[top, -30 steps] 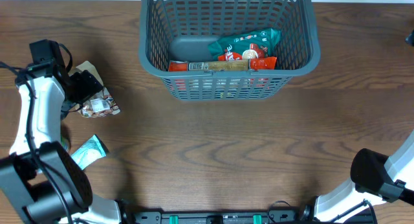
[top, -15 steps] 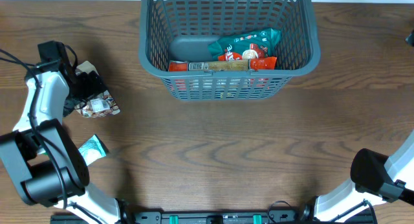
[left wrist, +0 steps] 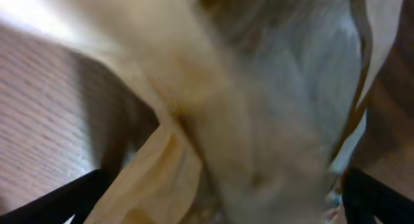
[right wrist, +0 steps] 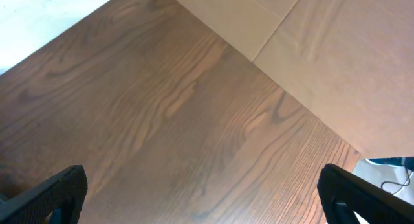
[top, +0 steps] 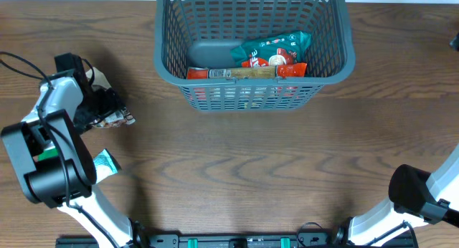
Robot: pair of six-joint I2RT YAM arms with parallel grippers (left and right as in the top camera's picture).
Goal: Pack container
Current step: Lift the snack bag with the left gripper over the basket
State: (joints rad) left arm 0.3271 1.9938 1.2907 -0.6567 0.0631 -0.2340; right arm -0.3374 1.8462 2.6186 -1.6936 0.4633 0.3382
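Note:
The container point(top: 254, 97), a dark grey lattice basket, stands at the top centre of the overhead view. It holds a green packet point(top: 276, 46), a red packet point(top: 278, 62) and a long packet point(top: 233, 73) against its near wall. My left gripper point(top: 100, 105) is at the far left, low over a tan snack packet point(top: 118, 120). In the left wrist view the blurred tan packet point(left wrist: 259, 120) fills the frame between the two spread fingers point(left wrist: 220, 204). My right gripper point(right wrist: 207, 198) is open and empty above bare wood.
A teal packet point(top: 106, 164) lies on the table near the left arm's base, in front of the tan packet. The right wrist view shows the table's edge point(right wrist: 213, 36) with pale floor beyond. The right arm's base point(top: 423, 198) is at the bottom right.
My left gripper has moved right and down onto the tan packet, which now fills its wrist view. The basket, its contents and the right arm have not moved.

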